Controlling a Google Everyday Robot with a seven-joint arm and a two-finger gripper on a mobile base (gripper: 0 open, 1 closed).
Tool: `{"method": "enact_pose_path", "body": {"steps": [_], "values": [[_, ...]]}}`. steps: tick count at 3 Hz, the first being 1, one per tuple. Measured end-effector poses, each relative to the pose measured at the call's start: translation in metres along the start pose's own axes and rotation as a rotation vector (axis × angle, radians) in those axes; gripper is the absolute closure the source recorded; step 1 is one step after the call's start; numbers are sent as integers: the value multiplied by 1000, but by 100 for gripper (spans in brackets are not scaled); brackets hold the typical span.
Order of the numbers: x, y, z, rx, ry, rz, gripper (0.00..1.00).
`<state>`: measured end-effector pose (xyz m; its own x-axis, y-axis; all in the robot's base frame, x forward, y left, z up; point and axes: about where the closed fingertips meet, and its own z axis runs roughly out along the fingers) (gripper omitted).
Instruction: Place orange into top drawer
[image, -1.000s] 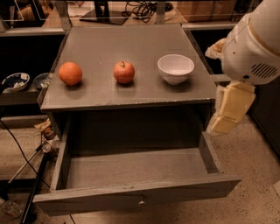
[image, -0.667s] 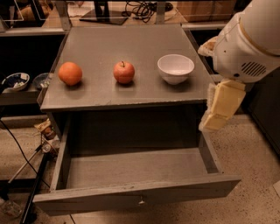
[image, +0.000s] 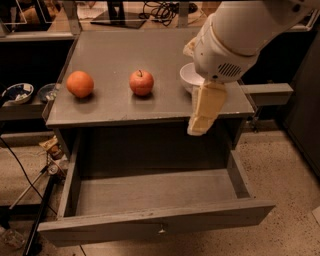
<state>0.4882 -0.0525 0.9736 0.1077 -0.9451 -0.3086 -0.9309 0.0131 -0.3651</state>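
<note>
The orange sits at the left of the grey tabletop, untouched. The top drawer stands pulled out below the tabletop, its inside bare, with a small metal pull on its front panel. My gripper hangs from the white arm over the tabletop's front right edge, above the drawer's right rear part. It holds nothing that I can see and is well to the right of the orange.
A red apple sits mid-table, right of the orange. A white bowl is partly hidden behind my arm. A side shelf with dishes stands left. Cables and a stand leg lie on the floor at the left.
My arm and gripper have moved left, from beside the table's right edge to over its front right part, now covering part of the white bowl. The fruits and drawer have not moved.
</note>
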Motion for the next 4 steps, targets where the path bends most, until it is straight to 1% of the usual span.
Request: {"method": "enact_pose_path", "body": {"steps": [1, 2, 3, 4], "values": [[-2, -2, 2, 4, 4, 0, 0], [-40, -42, 41, 63, 66, -22, 0], [-43, -45, 47, 70, 66, -11, 0], [-62, -61, 64, 69, 32, -19, 0]]}}
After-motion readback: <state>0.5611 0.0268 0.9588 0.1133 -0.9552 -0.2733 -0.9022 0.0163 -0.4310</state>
